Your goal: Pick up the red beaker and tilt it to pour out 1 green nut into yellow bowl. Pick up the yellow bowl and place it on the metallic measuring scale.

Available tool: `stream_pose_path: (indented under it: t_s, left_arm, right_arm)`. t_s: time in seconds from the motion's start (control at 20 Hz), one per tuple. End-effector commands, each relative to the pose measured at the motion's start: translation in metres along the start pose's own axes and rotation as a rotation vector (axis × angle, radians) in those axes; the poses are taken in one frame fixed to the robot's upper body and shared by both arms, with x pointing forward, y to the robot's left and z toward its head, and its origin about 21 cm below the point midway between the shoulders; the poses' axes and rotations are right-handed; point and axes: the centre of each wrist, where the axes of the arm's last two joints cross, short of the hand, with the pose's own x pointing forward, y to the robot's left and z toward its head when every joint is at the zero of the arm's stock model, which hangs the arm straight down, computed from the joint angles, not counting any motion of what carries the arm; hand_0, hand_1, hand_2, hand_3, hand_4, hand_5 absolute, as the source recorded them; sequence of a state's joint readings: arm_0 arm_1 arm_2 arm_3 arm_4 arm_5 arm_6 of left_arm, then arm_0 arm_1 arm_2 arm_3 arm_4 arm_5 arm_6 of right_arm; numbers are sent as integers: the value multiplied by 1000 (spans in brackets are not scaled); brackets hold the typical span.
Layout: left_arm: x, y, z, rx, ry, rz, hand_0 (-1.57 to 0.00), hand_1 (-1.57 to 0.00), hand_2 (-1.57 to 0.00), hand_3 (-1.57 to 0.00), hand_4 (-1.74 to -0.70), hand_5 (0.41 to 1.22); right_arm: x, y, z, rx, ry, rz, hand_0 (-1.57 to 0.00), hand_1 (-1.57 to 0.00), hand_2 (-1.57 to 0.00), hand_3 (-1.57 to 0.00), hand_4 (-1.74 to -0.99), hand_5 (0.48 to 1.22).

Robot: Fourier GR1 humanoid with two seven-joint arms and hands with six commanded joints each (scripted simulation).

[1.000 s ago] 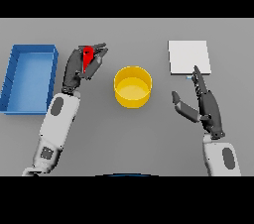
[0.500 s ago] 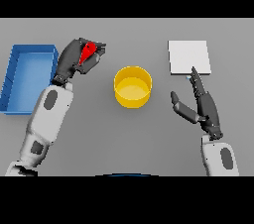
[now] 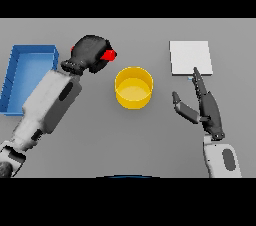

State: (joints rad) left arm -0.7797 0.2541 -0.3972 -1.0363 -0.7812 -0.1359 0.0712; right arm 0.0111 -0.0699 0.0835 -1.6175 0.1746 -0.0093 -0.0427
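My left hand is curled round the red beaker, of which only a small red part shows past the fingers. It hangs above the table just left of the yellow bowl, which stands at the table's middle. No green nut shows in the bowl or the beaker. The metallic measuring scale, a pale square plate, lies at the back right. My right hand stays open in front of the scale, right of the bowl.
A blue bin stands at the left edge of the table, behind my left forearm.
My left hand has lifted the red beaker and carried it right toward the bowl, turning so the hand now covers most of it. The right hand has hardly moved.
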Motion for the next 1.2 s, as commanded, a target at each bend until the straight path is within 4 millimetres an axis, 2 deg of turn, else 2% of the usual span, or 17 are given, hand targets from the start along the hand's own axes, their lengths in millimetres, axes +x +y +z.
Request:
stream_pose_path:
  t_s: [0.0,0.15,0.3,0.6,0.8,0.9,1.1,1.15]
  left_arm:
    - [6,4,-4,-26,-11,-51,-1571,-1571,-1571,-1570,-1734,1196]
    - [12,14,-11,-131,-24,-209,-1571,-1571,-1571,-1571,-1606,1208]
    - [27,19,-19,-208,-23,-373,-1571,-1571,-1571,-1355,-1663,1214]
    - [56,23,-35,-311,-48,-642,-1571,-1571,-1571,-1203,-1709,1219]
    - [70,24,-40,-321,-102,-801,-1571,-1571,-1571,-1420,-1726,1220]
    - [83,21,-42,-322,-112,-874,-1571,-1571,-1571,-1475,-1731,1221]
    - [86,16,-44,-320,-142,-1008,-1571,-1571,-1571,-1531,-1737,1221]
    - [86,8,-43,-334,-141,-1051,-1571,-1571,-1571,-1539,-1737,1221]
  right_arm:
    - [1,0,1,0,-7,-8,1,1,1,1,-1290,694]
    - [0,-1,1,-6,20,-42,1,1,1,1,-1284,678]
    - [0,-1,0,-16,24,-74,1,1,1,1,-1279,651]
    - [-3,3,3,-13,32,-113,1,1,1,1,-1301,607]
    - [-2,-2,-1,-10,33,-100,1,1,1,1,-1300,601]
    - [-4,-2,2,-20,27,-90,1,1,1,1,-1298,599]
    - [-4,3,1,-15,38,-90,1,1,1,1,-1290,604]
    - [-4,2,2,-18,30,-94,1,1,1,1,-1287,604]
